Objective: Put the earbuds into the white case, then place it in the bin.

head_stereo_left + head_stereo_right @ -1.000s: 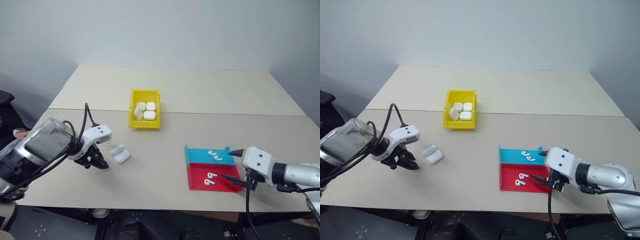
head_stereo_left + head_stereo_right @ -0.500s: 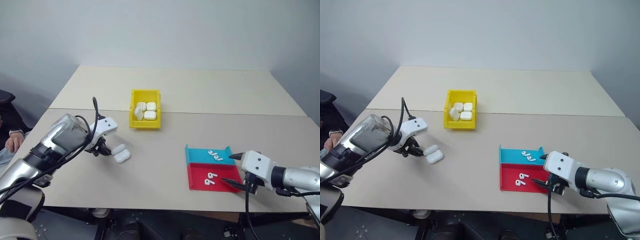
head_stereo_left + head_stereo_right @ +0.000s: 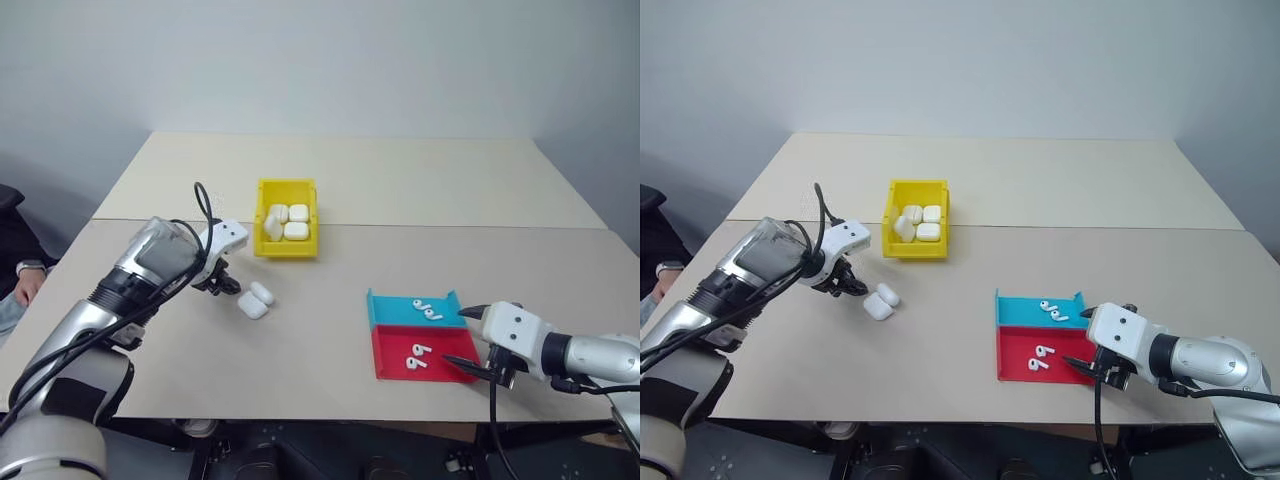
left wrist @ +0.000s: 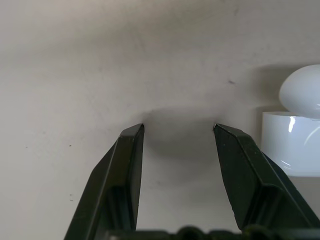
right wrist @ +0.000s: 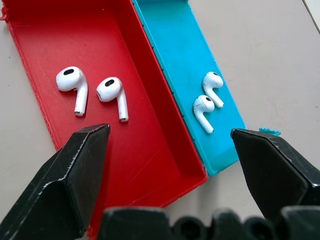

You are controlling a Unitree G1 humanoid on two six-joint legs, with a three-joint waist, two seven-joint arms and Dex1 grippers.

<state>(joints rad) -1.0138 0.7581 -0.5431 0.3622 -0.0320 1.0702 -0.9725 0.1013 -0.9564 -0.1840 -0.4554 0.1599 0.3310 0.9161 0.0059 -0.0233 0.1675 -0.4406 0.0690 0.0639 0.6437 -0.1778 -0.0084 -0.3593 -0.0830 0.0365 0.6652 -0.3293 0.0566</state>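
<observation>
The white case (image 3: 253,301) lies on the table with its lid swung open, a little in front of the yellow bin (image 3: 287,250). My left gripper (image 3: 228,287) is just to its left, low over the table and open, with bare tabletop between its fingers; the left wrist view has the case (image 4: 290,150) just outside one finger. Two earbuds (image 5: 75,85) lie in the red half of the tray, and two more earbuds (image 5: 207,100) in the teal half. My right gripper (image 5: 170,134) hovers wide open at the tray's near right corner, holding nothing.
The bin holds several closed white cases (image 3: 288,220). The teal and red tray (image 3: 395,368) sits front right on the table. A person's hand (image 3: 25,282) rests at the far left edge, off the table. A seam crosses the tabletop under the bin.
My left arm has swung forward and to the right, up to the open case. The case has shifted slightly right and turned. The right gripper has stayed put.
</observation>
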